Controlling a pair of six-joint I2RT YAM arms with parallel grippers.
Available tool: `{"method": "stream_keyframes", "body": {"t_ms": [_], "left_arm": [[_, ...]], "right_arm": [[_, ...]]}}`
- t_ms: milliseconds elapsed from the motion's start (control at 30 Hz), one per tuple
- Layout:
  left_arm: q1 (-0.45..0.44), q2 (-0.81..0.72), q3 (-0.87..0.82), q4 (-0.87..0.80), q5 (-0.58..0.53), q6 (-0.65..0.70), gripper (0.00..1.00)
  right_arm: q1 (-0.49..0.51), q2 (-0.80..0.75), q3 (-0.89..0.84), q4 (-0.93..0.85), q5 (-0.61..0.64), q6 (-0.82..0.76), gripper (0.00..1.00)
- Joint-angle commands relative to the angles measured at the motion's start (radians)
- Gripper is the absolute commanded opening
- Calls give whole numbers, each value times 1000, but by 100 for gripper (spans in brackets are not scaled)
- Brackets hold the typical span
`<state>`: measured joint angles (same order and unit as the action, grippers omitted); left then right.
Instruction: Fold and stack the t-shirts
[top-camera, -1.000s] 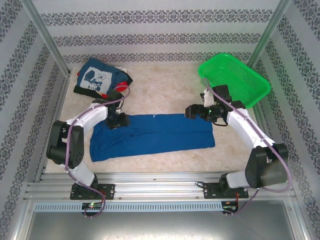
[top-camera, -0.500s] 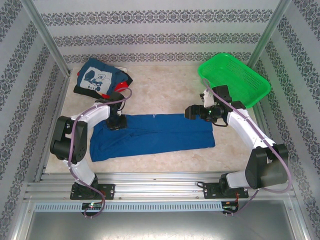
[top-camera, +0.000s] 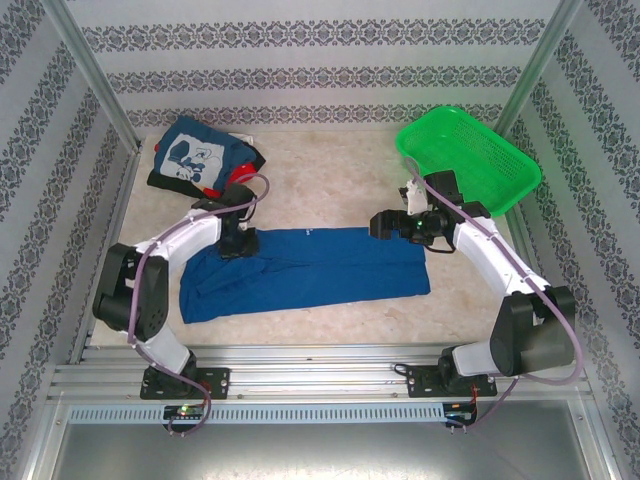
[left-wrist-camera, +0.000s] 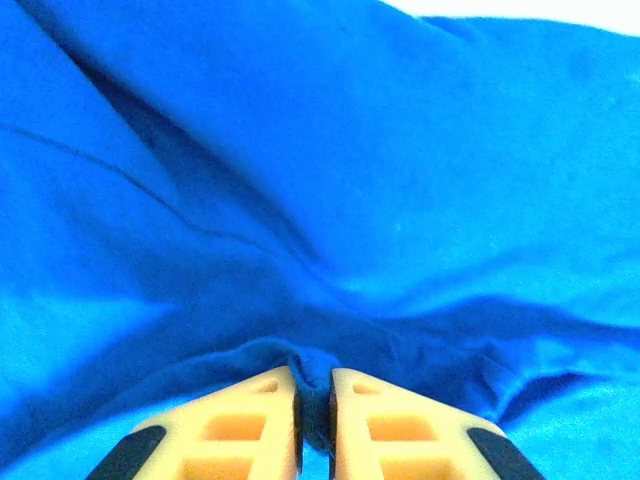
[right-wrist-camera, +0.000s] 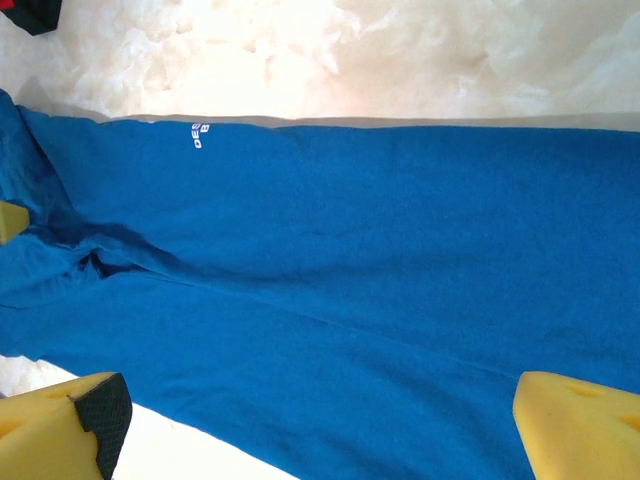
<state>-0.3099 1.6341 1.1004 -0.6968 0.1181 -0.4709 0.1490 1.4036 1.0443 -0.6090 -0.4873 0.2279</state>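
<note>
A royal-blue t-shirt (top-camera: 320, 265) lies folded lengthwise as a long strip across the middle of the table. My left gripper (top-camera: 238, 243) sits at its far-left corner, and in the left wrist view the yellow fingers (left-wrist-camera: 265, 420) are shut on a pinched fold of the blue cloth (left-wrist-camera: 400, 200). My right gripper (top-camera: 385, 222) hovers over the shirt's far-right end, open, with blue cloth (right-wrist-camera: 380, 260) below the wide-apart fingers (right-wrist-camera: 60, 425) and nothing between them. A navy t-shirt with a white graphic (top-camera: 200, 155) tops a pile with red (top-camera: 238, 175) and black (top-camera: 165, 182) cloth at the back left.
A green mesh basket (top-camera: 470, 160) stands at the back right, just behind the right arm. Patterned walls and metal posts enclose the table on three sides. Bare marbled tabletop (top-camera: 330, 180) lies between the pile and the basket.
My left gripper has closed onto a fold at the blue shirt's far-left corner, and the left arm's elbow has shifted slightly. The right arm and the shirt stay as before.
</note>
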Motion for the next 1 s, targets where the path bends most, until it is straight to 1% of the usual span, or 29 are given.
{"method": "stream_keyframes", "body": {"t_ms": [0,133,300,500,533,567,633,700,733,800,900,967], "left_arm": [[-25,-70,-48,-40,-29,-81,16],[-54,-132,-115,-27,-26,-139,16],[-122,-191,-209,-12,-28,-217,16],[-215,-214,-295,54,5,-316,17],[-229,-214,-308,65,12,-335,18],[-240,-211,-317,80,23,-348,22],[-272,-211,-330,106,41,-369,33],[-301,-217,-333,104,46,-380,50],[-312,-226,-330,94,47,-383,55],[-317,-257,-319,74,42,-389,60],[-318,-347,-286,53,9,-383,63],[-314,-414,-265,53,-29,-388,70]], "right_arm": [[13,14,23,-6,0,-22,98],[14,26,28,-7,-2,-22,98],[14,38,32,-8,3,-22,98],[14,56,39,-3,5,-17,98],[14,60,41,-3,5,-15,98],[15,63,43,-3,6,-14,98],[15,71,45,-4,9,-12,98],[14,78,51,-10,9,-12,98],[15,79,53,-11,8,-12,98],[15,82,54,-14,10,-12,98],[14,81,56,-15,16,-12,98],[14,83,57,-15,18,-13,98]]}}
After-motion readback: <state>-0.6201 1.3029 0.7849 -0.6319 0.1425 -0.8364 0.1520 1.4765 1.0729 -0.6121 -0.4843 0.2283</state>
